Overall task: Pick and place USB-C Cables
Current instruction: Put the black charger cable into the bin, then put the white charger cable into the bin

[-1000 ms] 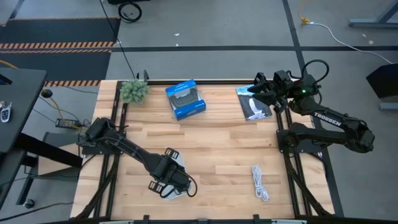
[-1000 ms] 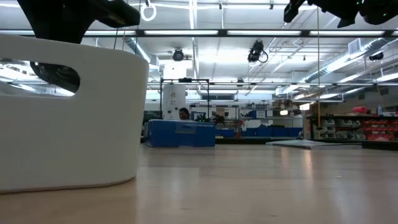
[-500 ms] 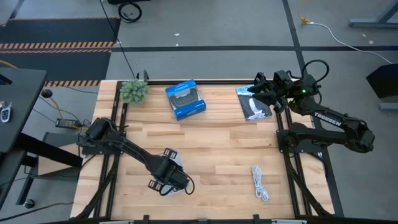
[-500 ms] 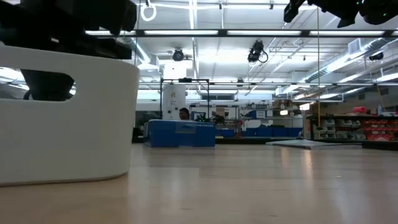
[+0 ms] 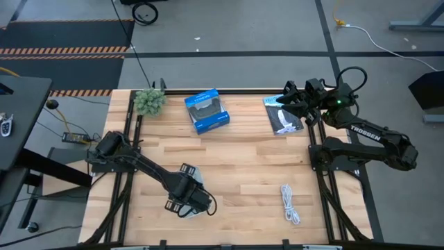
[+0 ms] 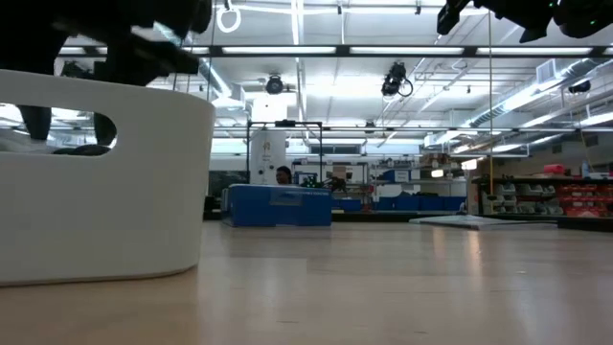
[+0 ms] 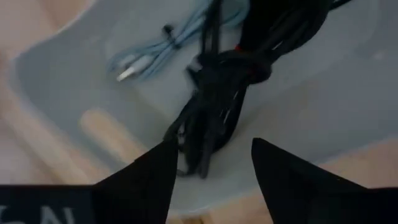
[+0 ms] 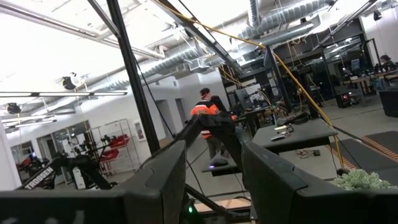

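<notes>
My left gripper (image 5: 186, 200) is open inside a white bin (image 6: 105, 192) at the table's near left. In the left wrist view its fingers (image 7: 214, 149) stand on either side of the near end of a black cable bundle with a red mark (image 7: 224, 81), which lies on the bin's floor. I cannot tell whether they touch it. A light blue cable bundle (image 7: 155, 50) lies beside it in the bin. A white cable bundle (image 5: 289, 203) lies on the table at the near right. My right gripper (image 5: 286, 103) is open and empty, held high at the far right.
A blue box (image 5: 207, 110) stands at the far middle, with a green plant-like tuft (image 5: 149, 101) at the far left. A black-and-white packaged item (image 5: 283, 119) lies under my right gripper. Bare wood lies between the bin and the white cable.
My left gripper has sunk lower into the white bin and moved a little toward the far edge. In the low view the bin has shifted slightly toward the table's left. My right arm has kept still.
</notes>
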### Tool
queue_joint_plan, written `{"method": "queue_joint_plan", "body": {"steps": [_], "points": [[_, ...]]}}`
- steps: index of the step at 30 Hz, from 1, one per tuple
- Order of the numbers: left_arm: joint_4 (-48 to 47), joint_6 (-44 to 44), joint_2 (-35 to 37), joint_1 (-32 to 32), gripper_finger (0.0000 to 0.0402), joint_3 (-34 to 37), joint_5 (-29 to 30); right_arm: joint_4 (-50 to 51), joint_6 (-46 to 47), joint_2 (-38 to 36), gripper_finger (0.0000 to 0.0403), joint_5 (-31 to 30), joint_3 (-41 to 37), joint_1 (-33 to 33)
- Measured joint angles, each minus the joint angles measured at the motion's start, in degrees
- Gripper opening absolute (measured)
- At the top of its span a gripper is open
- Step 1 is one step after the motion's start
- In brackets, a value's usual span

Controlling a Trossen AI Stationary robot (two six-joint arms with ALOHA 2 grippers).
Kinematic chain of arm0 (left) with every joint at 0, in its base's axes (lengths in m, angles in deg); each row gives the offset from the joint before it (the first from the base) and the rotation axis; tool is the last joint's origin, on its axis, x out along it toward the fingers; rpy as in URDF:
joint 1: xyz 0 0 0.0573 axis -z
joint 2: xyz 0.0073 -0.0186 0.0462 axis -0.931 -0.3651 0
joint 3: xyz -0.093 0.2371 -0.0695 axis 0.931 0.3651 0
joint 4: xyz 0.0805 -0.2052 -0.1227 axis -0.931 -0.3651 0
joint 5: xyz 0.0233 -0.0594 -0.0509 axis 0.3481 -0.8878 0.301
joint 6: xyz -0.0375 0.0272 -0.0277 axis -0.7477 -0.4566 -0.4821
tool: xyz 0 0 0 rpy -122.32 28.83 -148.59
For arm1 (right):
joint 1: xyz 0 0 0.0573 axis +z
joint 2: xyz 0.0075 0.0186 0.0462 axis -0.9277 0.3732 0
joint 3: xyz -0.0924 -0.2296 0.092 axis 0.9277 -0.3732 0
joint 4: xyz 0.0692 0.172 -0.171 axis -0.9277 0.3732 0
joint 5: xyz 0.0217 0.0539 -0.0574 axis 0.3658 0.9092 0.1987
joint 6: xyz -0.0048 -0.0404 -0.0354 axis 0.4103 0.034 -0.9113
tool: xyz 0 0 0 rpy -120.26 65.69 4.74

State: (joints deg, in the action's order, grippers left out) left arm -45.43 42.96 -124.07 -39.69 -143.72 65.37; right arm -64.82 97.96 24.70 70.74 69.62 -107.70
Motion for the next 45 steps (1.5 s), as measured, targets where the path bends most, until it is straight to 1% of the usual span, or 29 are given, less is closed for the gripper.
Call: {"method": "queue_joint_plan", "body": {"steps": [4, 6, 8, 11, 15, 17, 19, 22, 24, 26, 29, 33, 38, 40, 42, 45], "points": [[-1.11, -0.73, 0.00, -0.86, 0.0211, -4.13, 1.29, 0.55, -0.07, 0.13, 0.0162, 0.10, 0.00, 0.00], [1.07, -0.31, 0.04, -1.20, 0.0203, -5.49, 3.79, 2.03, -0.04, 0.91, 0.0162, 1.30, 0.04, 0.00], [5.42, 1.06, 0.04, -1.70, 0.0195, -5.91, 7.44, 4.77, -0.03, 2.21, 0.0162, 2.95, 0.04, 0.02], [12.21, 5.01, 0.04, -2.74, 0.0183, -5.92, 12.06, 10.19, 1.41, 4.95, 0.0162, 4.76, 0.04, 0.02], [20.21, 10.46, 0.04, -4.60, 0.0173, -5.92, 13.13, 20.43, 2.86, 9.14, 0.0162, 7.31, 0.04, 1.04], [21.74, 11.89, 0.04, -5.41, 0.0172, -5.92, 13.11, 27.98, 1.86, 10.83, 0.0162, 7.19, 0.04, 2.72], [21.24, 13.69, 0.04, -6.14, 0.0172, -5.92, 13.11, 36.46, -0.11, 12.18, 0.0162, 4.55, 0.04, 5.29], [19.10, 17.95, 0.04, -6.99, 0.0172, -5.92, 13.12, 49.56, -1.97, 13.93, 0.0162, -3.49, 0.02, 10.21], [18.05, 21.30, 0.04, -7.49, 0.0172, -5.92, 13.11, 56.56, -1.52, 14.83, 0.0162, -8.94, 0.02, 13.59], [17.42, 24.43, 0.04, -8.03, 0.0172, -5.92, 13.13, 61.71, -0.06, 15.50, 0.0162, -13.38, 0.02, 16.87], [16.84, 28.89, 0.37, -8.98, 0.0172, -5.92, 13.12, 66.91, 4.07, 16.00, 0.0162, -19.12, 0.02, 22.37], [16.28, 35.09, 0.97, -10.76, 0.0172, -5.94, 14.56, 71.41, 9.92, 16.06, 0.0162, -25.23, 0.02, 30.39], [18.03, 40.63, 1.82, -13.41, 0.0172, -5.96, 20.06, 76.42, 19.45, 16.06, 0.0162, -29.57, 0.02, 40.52], [20.13, 41.02, 2.16, -14.70, 0.0172, -5.96, 21.88, 77.30, 24.23, 16.06, 0.0162, -30.39, 0.02, 44.29], [23.28, 39.09, 2.23, -15.81, 0.0172, -5.98, 23.00, 77.06, 30.81, 16.06, 0.0162, -30.97, 0.02, 47.87], [23.00, 36.83, 2.25, -17.41, 0.0172, -5.98, 23.48, 76.22, 41.71, 16.05, 0.0162, -31.88, 0.02, 53.22]]}}
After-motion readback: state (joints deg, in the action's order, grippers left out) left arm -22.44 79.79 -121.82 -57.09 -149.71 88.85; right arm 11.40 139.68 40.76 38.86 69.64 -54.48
